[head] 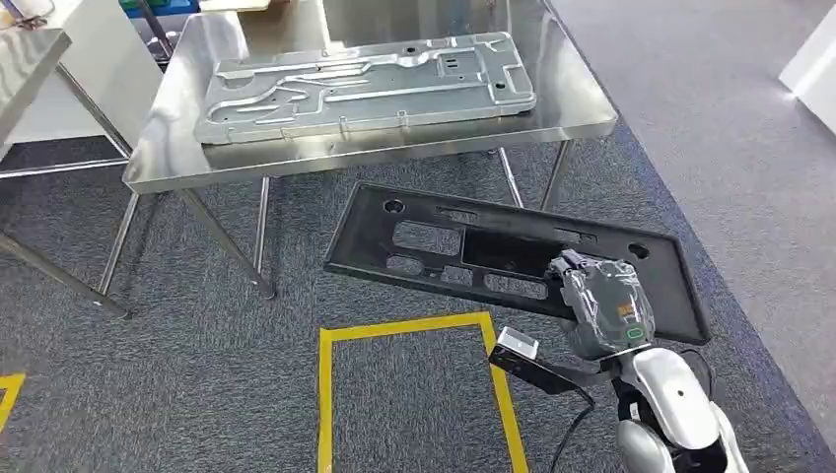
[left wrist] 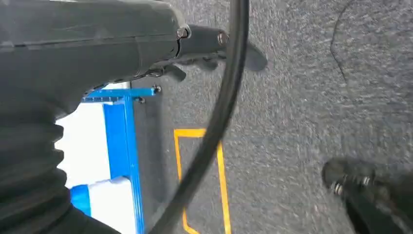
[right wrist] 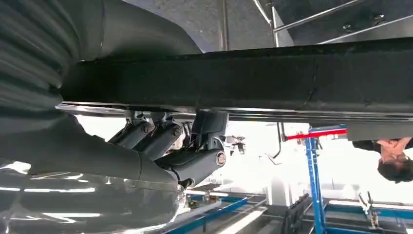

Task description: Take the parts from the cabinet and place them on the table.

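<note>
Floor: grey carpet (head: 197,394), rough and speckled, with two yellow tape outlines (head: 414,330) stuck on it.
Right robot hand: the grey right robot hand (head: 603,304) is closest. It grips the near edge of the black panel; in the right wrist view its dark fingers (right wrist: 156,139) are curled under that edge.
Black panel: one flat black panel (head: 493,251), long, with a raised rim and several cut-out holes. It is up in the air over the carpet, just in front of the surface and lower than its top.
Left robot hand: the left robot hand (left wrist: 204,46) hangs above the carpet. I cannot tell how far apart its fingers are.
Surface: one shiny steel surface (head: 562,99) on thin metal legs.
Metal plate: one grey metal plate (head: 365,84) with pressed ridges lies flat on the surface, farther away.
</note>
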